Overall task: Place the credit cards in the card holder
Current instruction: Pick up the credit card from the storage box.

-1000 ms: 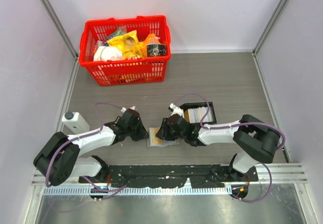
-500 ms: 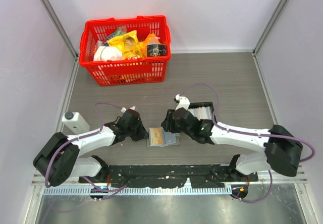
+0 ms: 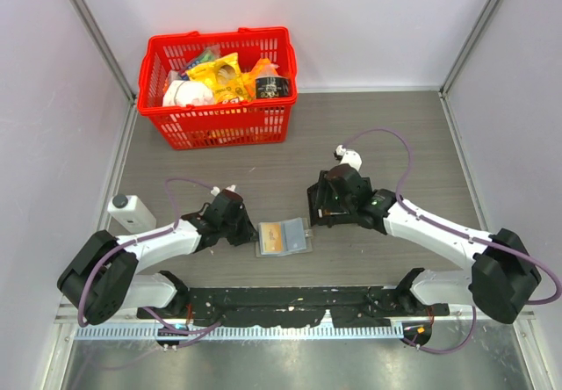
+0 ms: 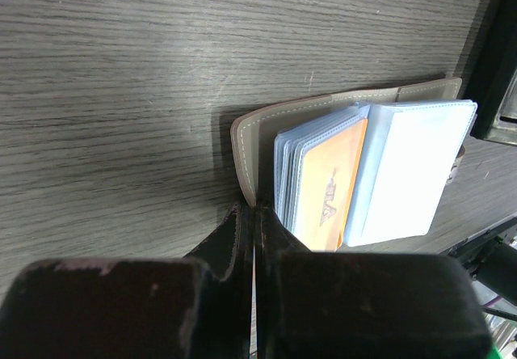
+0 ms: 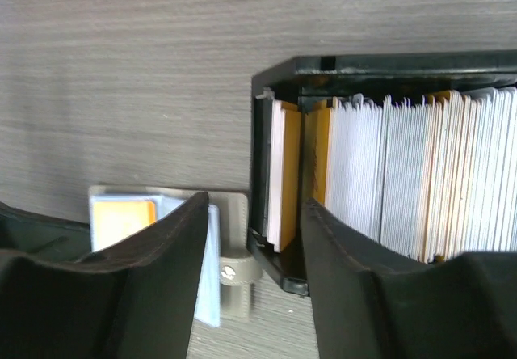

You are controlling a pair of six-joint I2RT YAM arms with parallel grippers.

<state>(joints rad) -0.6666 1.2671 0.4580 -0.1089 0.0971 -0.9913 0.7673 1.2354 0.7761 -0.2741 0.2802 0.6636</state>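
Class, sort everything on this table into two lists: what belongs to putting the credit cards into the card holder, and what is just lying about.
Belongs to the job:
card holder, lying open
credit cards
black tray holding the cards

Just lying about:
red basket of groceries
white device at the left edge

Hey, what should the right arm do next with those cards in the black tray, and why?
Probably lower the right gripper and close on the end cards in the black tray: its jaws stand open, straddling them, holding nothing. The card holder lies open, the left gripper shut at its edge.
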